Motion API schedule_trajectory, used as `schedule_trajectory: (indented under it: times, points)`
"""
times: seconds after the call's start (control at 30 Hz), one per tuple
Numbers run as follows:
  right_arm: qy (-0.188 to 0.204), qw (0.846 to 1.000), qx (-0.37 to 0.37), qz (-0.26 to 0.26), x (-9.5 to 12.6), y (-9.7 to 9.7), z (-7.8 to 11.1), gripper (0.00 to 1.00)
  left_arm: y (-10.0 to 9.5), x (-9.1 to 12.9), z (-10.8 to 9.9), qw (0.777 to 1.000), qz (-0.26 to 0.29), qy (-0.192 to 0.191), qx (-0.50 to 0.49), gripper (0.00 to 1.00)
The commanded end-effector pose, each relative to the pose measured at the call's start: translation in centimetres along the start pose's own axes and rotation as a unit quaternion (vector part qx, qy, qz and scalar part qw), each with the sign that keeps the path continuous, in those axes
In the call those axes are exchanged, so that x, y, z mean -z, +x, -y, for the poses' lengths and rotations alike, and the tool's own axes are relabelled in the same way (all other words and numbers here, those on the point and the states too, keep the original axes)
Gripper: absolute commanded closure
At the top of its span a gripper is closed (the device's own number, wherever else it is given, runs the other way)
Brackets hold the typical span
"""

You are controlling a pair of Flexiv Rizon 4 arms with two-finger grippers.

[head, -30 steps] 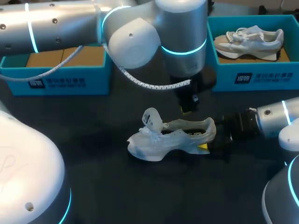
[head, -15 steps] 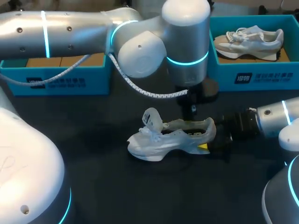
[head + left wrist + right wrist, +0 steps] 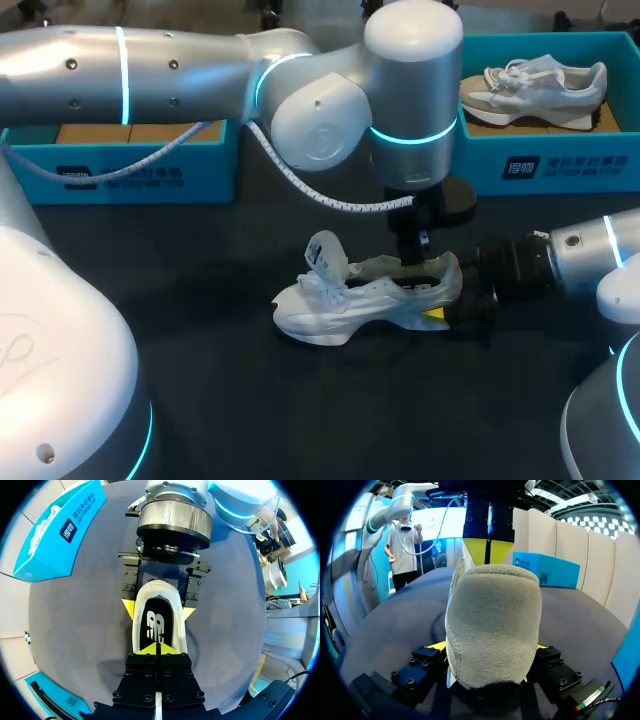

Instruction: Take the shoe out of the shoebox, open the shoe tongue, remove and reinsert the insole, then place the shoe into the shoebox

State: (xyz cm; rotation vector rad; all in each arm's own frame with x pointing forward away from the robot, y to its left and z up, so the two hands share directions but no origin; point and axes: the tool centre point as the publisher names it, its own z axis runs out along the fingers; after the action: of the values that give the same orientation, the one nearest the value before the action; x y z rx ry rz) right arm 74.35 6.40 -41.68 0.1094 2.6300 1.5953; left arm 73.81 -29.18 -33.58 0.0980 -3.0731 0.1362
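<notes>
Heel-first — shoe [image 3: 352, 304] in right hand [image 3: 438, 312].

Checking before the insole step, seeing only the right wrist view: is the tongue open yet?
Observer: Yes; in the head view the tongue of the shoe stands flipped up.
Operator: Is the insole inside?
Observer: Yes, the left wrist view shows the insole lying inside the shoe.
Operator: Which shoebox is taken?
Observer: The right-hand shoebox holds a second shoe.
</notes>
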Motion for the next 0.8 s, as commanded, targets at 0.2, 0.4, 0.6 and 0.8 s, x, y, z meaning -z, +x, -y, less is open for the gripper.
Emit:
schedule_trajectory:
  times: [0.2, 0.4, 0.6, 0.8]
  points:
    - [0.001, 1.000, 0.000, 0.000, -0.3, -0.1, 0.4, 1.00, -0.1, -0.6, 0.1, 1.000, 0.010, -0.014, -0.006, 1.00]
    - [0.001, 1.000, 0.000, 0.000, -0.3, -0.1, 0.4, 1.00, 0.0, -1.3, 0.0, 0.999, 0.008, -0.009, -0.033, 1.00]
    - [0.001, 1.000, 0.000, 0.000, -0.3, -0.1, 0.4, 1.00, 0.1, -2.6, -0.1, 0.999, 0.001, -0.013, -0.035, 1.00]
    - [0.001, 1.000, 0.000, 0.000, -0.3, -0.1, 0.4, 1.00, 0.0, -4.0, -0.5, 0.999, -0.011, -0.018, -0.044, 1.00]
